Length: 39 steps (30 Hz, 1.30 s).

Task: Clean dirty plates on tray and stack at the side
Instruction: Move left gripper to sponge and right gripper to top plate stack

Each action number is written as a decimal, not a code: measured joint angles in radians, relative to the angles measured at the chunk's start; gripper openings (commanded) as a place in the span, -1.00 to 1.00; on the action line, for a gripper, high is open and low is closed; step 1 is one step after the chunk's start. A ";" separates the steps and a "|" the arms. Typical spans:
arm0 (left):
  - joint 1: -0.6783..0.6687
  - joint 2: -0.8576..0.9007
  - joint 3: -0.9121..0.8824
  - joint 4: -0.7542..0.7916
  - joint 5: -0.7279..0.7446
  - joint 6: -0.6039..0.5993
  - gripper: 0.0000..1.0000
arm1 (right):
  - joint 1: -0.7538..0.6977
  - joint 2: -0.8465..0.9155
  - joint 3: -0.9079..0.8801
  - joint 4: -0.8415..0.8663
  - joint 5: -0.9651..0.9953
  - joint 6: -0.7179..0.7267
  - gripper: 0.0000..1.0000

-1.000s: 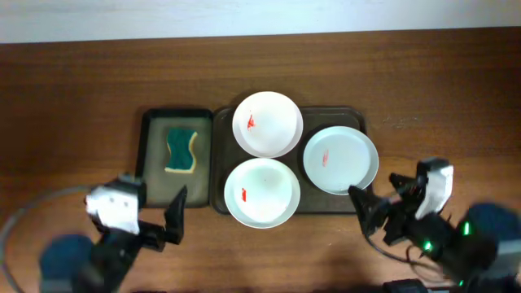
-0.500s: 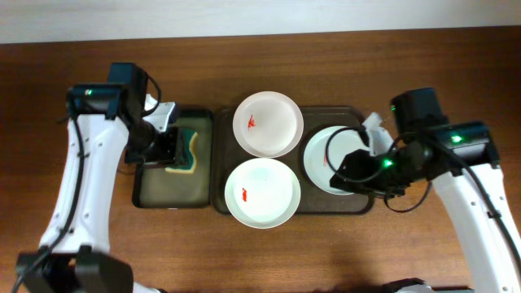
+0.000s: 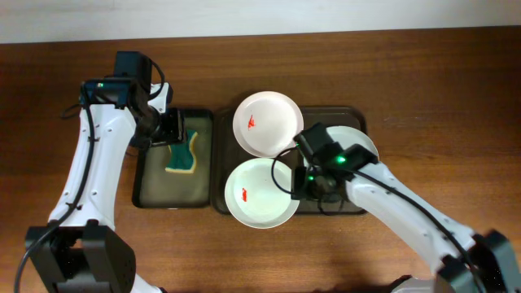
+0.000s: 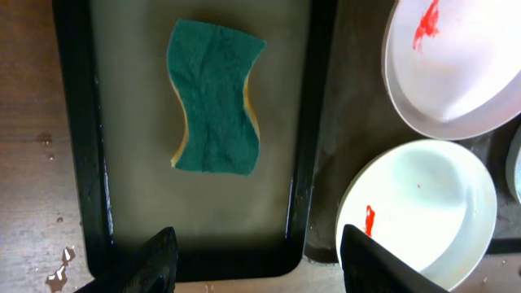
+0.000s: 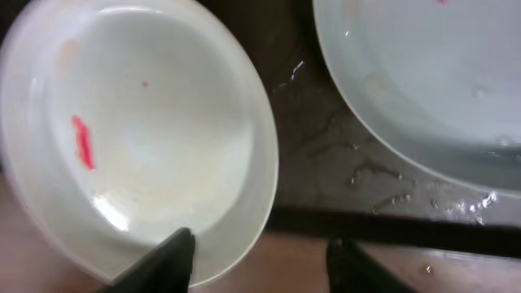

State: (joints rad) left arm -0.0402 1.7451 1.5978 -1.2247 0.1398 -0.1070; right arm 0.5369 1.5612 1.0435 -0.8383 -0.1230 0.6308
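Three plates [image 3: 268, 124] lay on the tray [image 3: 346, 116] at mid-bench, all showing red smears. The right gripper [image 5: 262, 246] hung partly open over the near plate's rim, grasping nothing. The left gripper [image 4: 258, 238], likewise partly open and empty, hovered over the one sponge [image 4: 213, 96] in the narrow tray [image 4: 81, 163] toward the bench's left edge.
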 measured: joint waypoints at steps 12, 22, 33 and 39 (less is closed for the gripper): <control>0.000 0.000 -0.103 0.127 -0.006 -0.003 0.19 | 0.001 0.155 -0.003 0.084 0.011 0.008 -0.70; 0.000 0.000 -0.151 0.182 -0.051 -0.007 0.25 | 0.001 0.155 -0.003 0.093 0.002 -0.014 -0.74; 0.000 0.000 -0.200 0.247 -0.054 -0.013 0.64 | -0.035 0.161 0.098 -0.021 -0.050 -0.134 0.08; 0.000 0.000 -0.200 0.265 -0.054 -0.021 0.68 | -0.201 0.157 0.423 -0.070 -0.067 -0.274 0.36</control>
State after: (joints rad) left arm -0.0402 1.7451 1.3975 -0.9596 0.0856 -0.1280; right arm 0.3363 1.7180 1.4666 -0.9085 -0.1898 0.3565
